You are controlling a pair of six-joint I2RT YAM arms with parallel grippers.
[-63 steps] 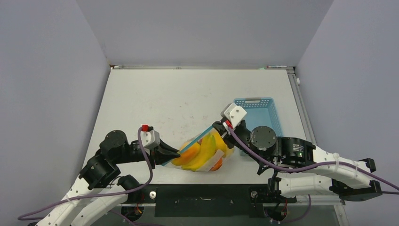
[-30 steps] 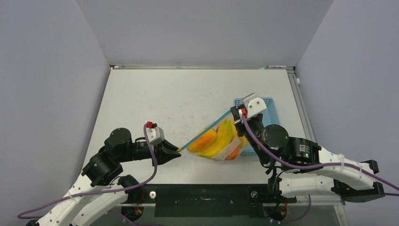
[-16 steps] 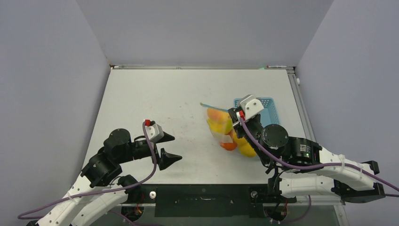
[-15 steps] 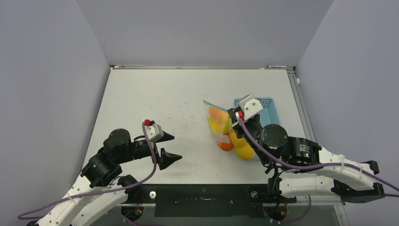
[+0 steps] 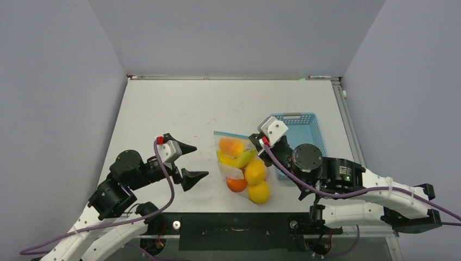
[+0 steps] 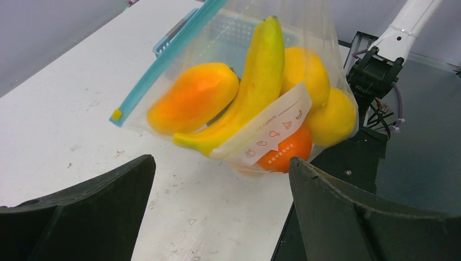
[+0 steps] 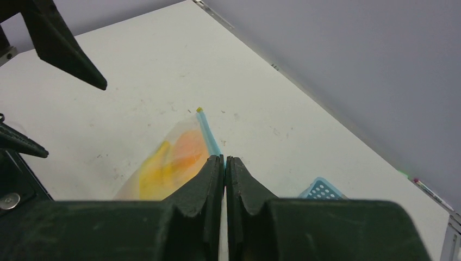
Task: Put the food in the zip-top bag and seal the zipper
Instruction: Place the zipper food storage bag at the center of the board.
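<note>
The right tool (image 7: pixel 224 159) is clenched on one end of the blue zipper (image 6: pixel 168 57). The clear bag (image 5: pixel 239 163) hangs from that pinch over the near middle of the tabletop (image 5: pixel 174 103), just left of the blue basket (image 5: pixel 293 115).

Because the bag is held by a single corner, the strip slants and the fruit (image 6: pixel 261 76) sits bunched in the low end. I can make out a banana, a mango-coloured piece, two yellow rounds and an orange one, packed against a white label. I cannot tell whether the bag's bottom touches the tabletop or hangs just clear of it.

The left tool (image 5: pixel 193 161) is released, its jaws spread wide with nothing between them. It stands a little apart from the bag's left side, facing it.

All the fruit I can see is inside. The zipper reads as one flat band along the length in view, so my guess is that it is pressed shut. Holding the bag up by one end looks like a check that nothing spills. The stretch inside the right tool's jaws is hidden, so I wouldn't swear to it.
</note>
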